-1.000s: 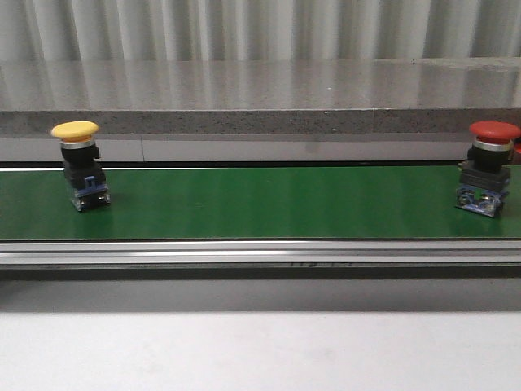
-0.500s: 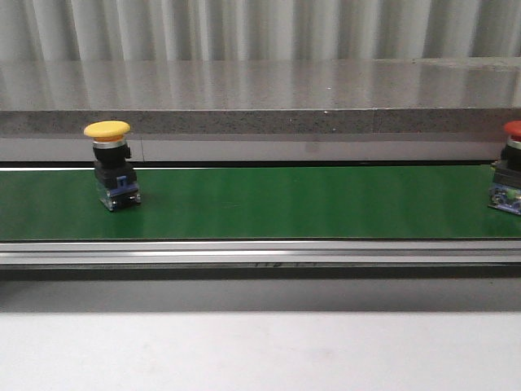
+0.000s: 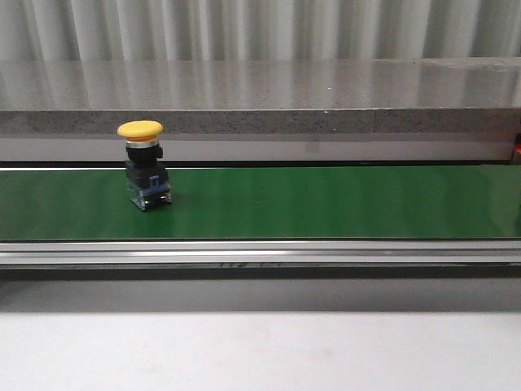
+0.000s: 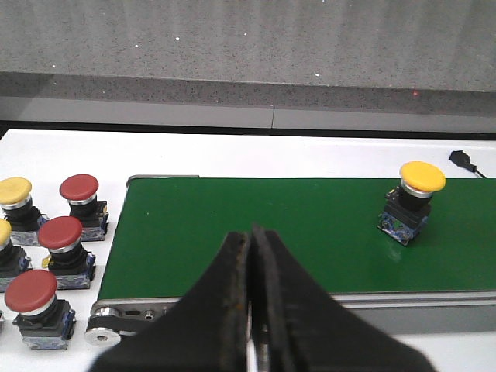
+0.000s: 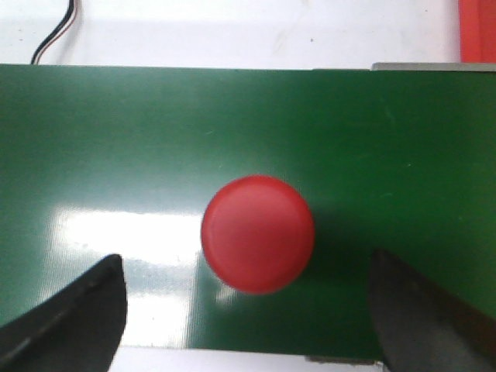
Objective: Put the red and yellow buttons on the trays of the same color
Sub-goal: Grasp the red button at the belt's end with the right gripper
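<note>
The yellow button (image 3: 142,163) has ridden the green belt (image 3: 326,204) toward frame centre; the red button (image 5: 258,233) now sits between the right gripper (image 5: 248,310)'s spread jaws, ready for picking. The left gripper (image 4: 249,256) is pressed together.

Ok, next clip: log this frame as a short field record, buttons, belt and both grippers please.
yellow button: upright on the green belt, left part in the front view
red button: on the belt, seen from above between the right gripper's fingers
right gripper: open, not touching
left gripper: shut, empty
spare buttons: red and yellow, beside the belt's end
</note>
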You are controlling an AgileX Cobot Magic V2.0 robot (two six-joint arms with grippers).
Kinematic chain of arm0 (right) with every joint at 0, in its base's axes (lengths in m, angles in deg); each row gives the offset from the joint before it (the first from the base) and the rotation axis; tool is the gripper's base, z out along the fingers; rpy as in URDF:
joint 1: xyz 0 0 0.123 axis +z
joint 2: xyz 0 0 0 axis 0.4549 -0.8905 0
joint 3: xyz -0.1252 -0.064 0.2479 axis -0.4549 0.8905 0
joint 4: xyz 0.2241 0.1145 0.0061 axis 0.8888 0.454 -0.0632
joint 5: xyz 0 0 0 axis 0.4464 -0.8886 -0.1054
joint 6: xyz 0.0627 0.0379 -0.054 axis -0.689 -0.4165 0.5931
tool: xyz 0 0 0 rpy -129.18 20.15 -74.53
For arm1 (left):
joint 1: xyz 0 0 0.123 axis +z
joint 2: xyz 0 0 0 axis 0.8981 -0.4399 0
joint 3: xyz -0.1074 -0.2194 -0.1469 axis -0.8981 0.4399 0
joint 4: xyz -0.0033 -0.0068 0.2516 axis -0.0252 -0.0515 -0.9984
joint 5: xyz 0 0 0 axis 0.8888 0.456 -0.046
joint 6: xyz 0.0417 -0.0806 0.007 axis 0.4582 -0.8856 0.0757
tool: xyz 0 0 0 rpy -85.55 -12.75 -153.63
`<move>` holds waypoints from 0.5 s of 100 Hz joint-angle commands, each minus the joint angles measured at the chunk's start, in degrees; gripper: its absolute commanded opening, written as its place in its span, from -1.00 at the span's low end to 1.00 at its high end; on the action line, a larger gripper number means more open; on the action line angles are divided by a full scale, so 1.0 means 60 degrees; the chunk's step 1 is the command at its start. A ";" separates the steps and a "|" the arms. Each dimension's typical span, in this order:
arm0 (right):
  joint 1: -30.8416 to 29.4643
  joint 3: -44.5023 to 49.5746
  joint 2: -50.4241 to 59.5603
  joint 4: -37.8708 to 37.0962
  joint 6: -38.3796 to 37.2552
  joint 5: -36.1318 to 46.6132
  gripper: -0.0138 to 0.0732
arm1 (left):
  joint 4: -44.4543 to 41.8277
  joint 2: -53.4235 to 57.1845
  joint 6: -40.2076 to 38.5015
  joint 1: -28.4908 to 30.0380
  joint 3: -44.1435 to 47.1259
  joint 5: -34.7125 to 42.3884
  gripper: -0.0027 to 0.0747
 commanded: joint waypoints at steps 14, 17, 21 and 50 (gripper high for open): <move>-0.0445 -0.0713 -0.0847 0.0023 0.0013 0.0527 0.18 | 0.0013 -0.0085 0.0020 -0.0071 -0.0220 0.0715 -0.98; -0.0483 -0.0767 -0.0923 0.0023 0.0013 0.0549 -0.03 | 0.0013 -0.0085 0.0020 -0.0071 -0.0220 0.0715 -0.98; -0.0509 -0.0855 -0.0964 0.0023 0.0013 0.0572 -0.21 | 0.0013 -0.0085 0.0020 -0.0071 -0.0220 0.0715 -0.98; -0.1255 -0.2045 -0.0949 0.0023 0.0013 0.0323 -0.46 | 0.0013 -0.0085 0.0020 -0.0071 -0.0220 0.0715 -0.98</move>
